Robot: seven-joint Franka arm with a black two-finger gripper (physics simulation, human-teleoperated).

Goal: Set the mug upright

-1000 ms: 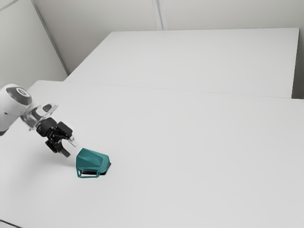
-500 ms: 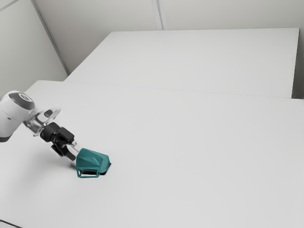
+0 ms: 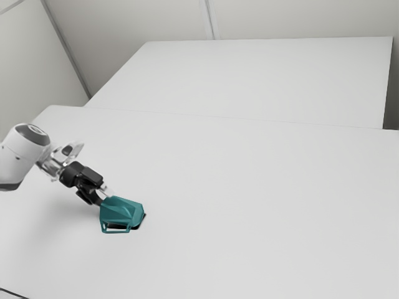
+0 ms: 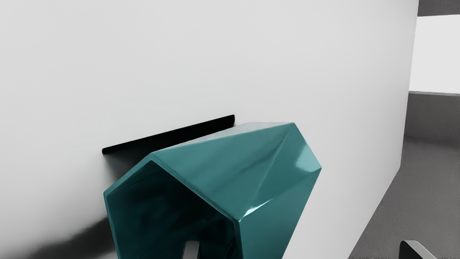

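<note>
The teal faceted mug (image 3: 121,212) lies on its side on the white table, its handle toward the exterior view's bottom edge. My gripper (image 3: 105,197) is at the mug's mouth end, tilted down toward it. In the wrist view the mug (image 4: 230,172) shows its dark open mouth facing my hand. My gripper (image 4: 300,250) stands open there, one fingertip in front of the mouth opening and the other out past the mug's outer wall, with the mug's near wall between them. Whether either finger touches the mug I cannot tell.
The white table (image 3: 249,205) extends around the mug. A raised white surface or panel (image 3: 262,81) stands beyond it. A dark strip (image 4: 169,135) lies beside the mug, and a thin dark line (image 3: 12,293) is at the exterior view's lower left.
My gripper has moved down and toward the exterior view's right, from a short gap away up to the mug's mouth end. The mug has not visibly moved.
</note>
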